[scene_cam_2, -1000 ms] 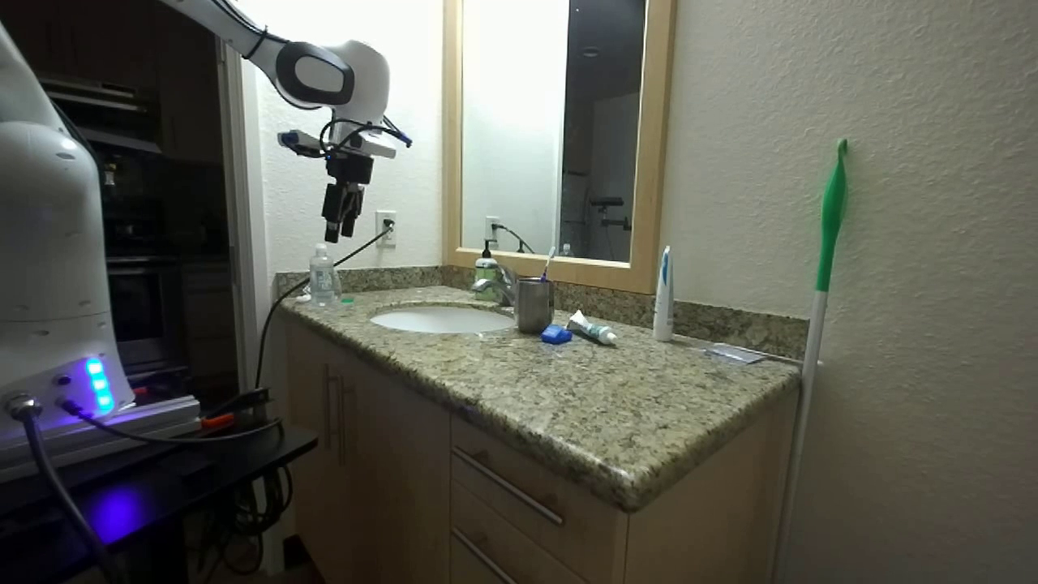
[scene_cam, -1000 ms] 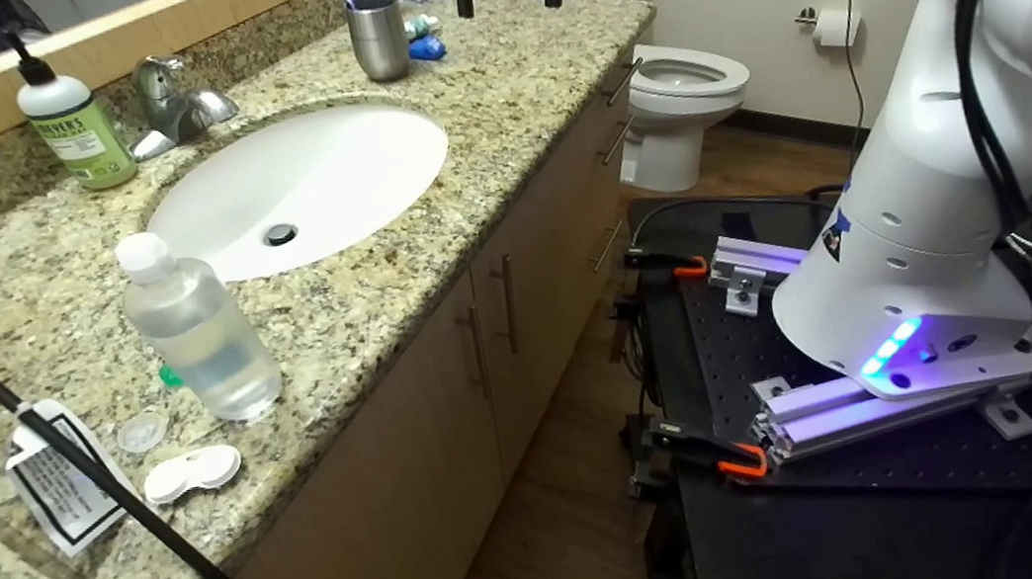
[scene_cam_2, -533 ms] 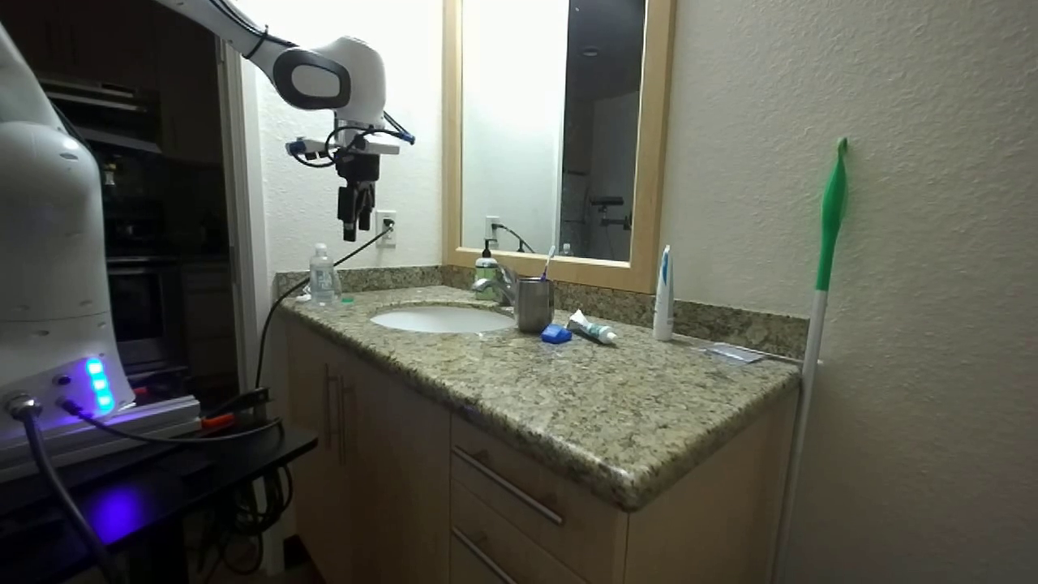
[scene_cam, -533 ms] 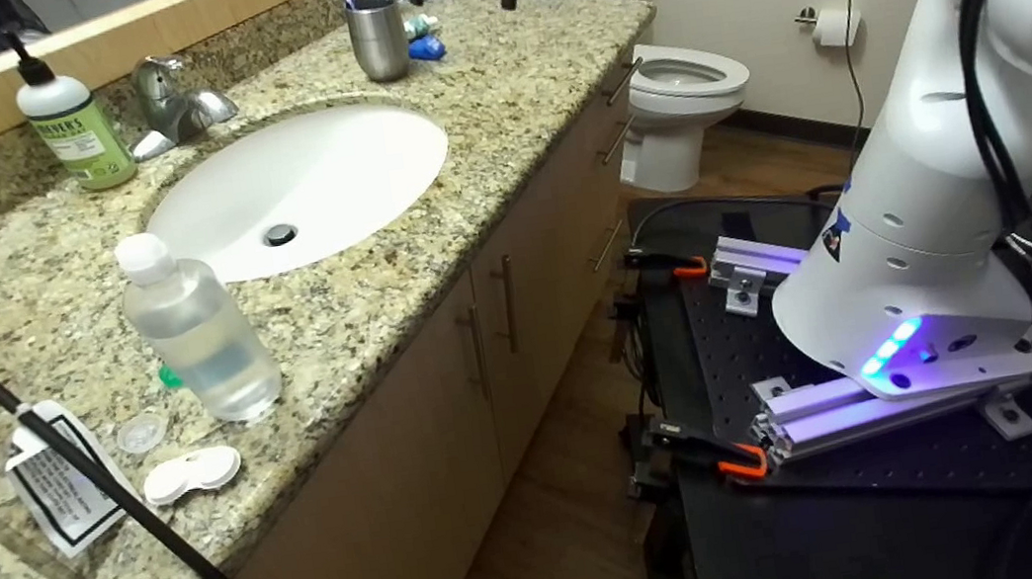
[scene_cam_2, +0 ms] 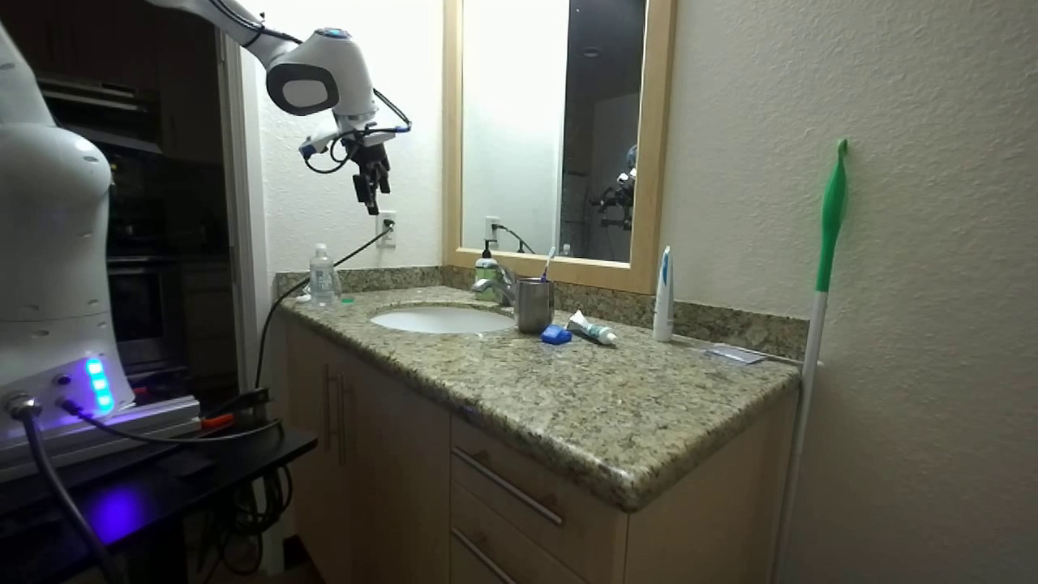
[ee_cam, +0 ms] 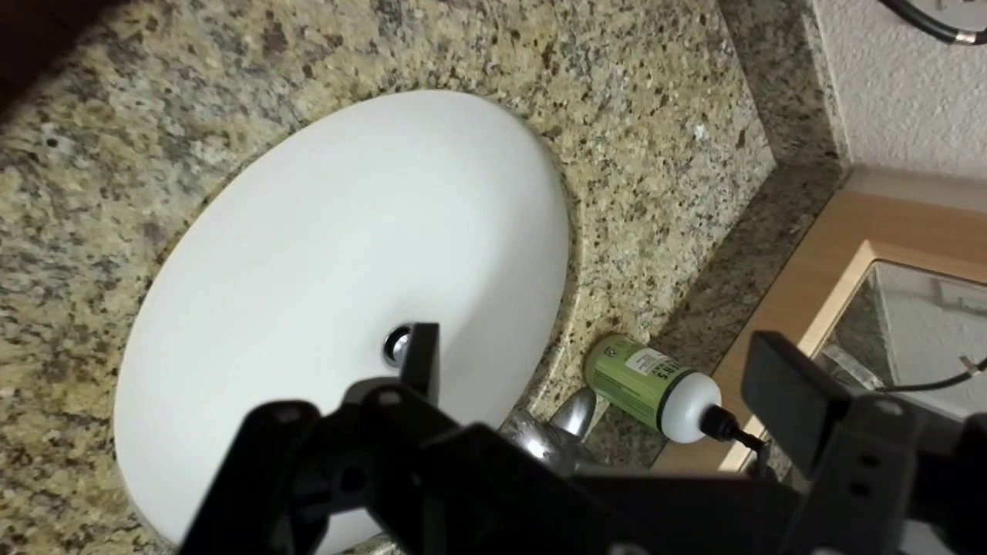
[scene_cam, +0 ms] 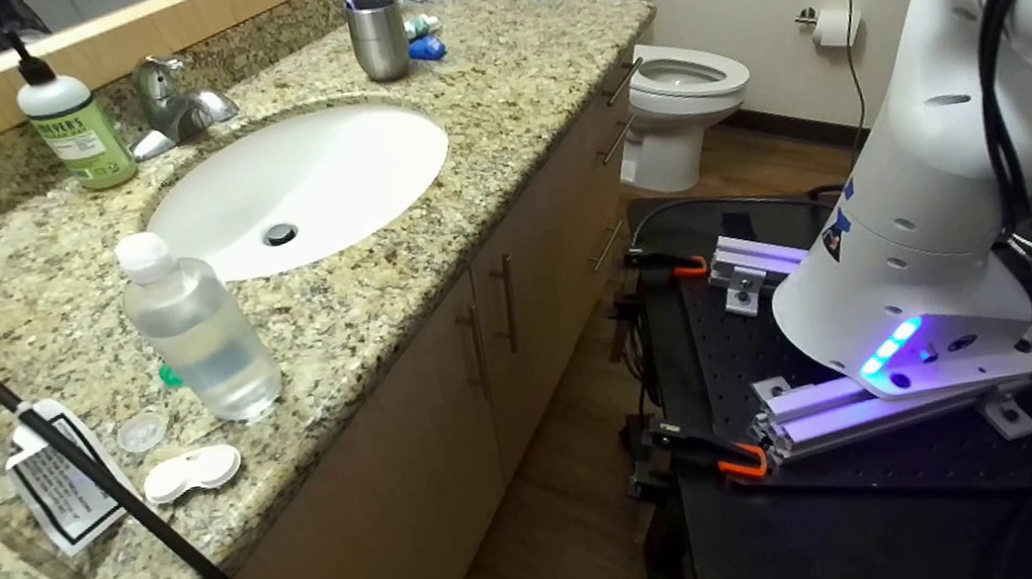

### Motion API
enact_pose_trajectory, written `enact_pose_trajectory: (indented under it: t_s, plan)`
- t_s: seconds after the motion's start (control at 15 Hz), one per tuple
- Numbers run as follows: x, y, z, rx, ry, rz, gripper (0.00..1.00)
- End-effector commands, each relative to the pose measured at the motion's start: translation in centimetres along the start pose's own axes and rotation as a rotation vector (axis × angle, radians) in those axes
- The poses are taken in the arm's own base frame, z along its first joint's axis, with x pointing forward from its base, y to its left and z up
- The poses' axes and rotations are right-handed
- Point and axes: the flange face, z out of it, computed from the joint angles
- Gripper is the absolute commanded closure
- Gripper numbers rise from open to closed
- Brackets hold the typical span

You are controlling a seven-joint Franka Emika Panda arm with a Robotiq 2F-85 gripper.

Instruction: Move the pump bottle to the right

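The pump bottle stands upright at the back of the counter beside the faucet. It has a green body, white shoulder and black pump head, and shows in both exterior views point(scene_cam: 83, 142) point(scene_cam_2: 486, 280). In the wrist view the pump bottle point(ee_cam: 636, 385) appears in the gap between the fingers, apart from them, its pump head towards the right finger point(ee_cam: 794, 401). My gripper point(scene_cam_2: 372, 204) is open, empty and tilted, high above the counter in an exterior view. It also shows in the wrist view point(ee_cam: 605, 370). In the other outside picture it is almost wholly out of frame.
The sink point(scene_cam: 312, 182) and faucet point(scene_cam: 173, 105) adjoin the pump bottle. A clear bottle point(scene_cam: 202, 331) stands near the front edge. A steel cup point(scene_cam: 378, 38) with a toothbrush stands past the sink. The mirror frame point(scene_cam_2: 559, 272) rises behind; a black cable point(scene_cam_2: 361, 251) hangs nearby.
My gripper has moved right and up in an exterior view and has tilted from pointing straight down. Its fingers have left the top of the other outside picture. The pump bottle has not moved.
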Motion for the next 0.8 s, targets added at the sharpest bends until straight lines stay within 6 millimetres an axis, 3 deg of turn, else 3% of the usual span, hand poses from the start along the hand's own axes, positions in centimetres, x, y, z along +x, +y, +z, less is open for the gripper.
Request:
enact_pose_trajectory:
  t_s: [0.0,0.13,0.27,0.53,0.73]
  plan:
    - [0.2,0.1,-0.2,0.004,0.003,0.003,0.00]
    - [0.3,0.1,-0.5,0.008,0.006,0.006,0.00]
    - [-0.1,-2.0,1.1,0.061,0.082,-0.155,0.00]
    - [-2.3,-9.6,6.1,0.058,0.127,-0.404,0.00]
    - [-1.6,-14.2,9.6,0.032,0.172,-0.568,0.00]
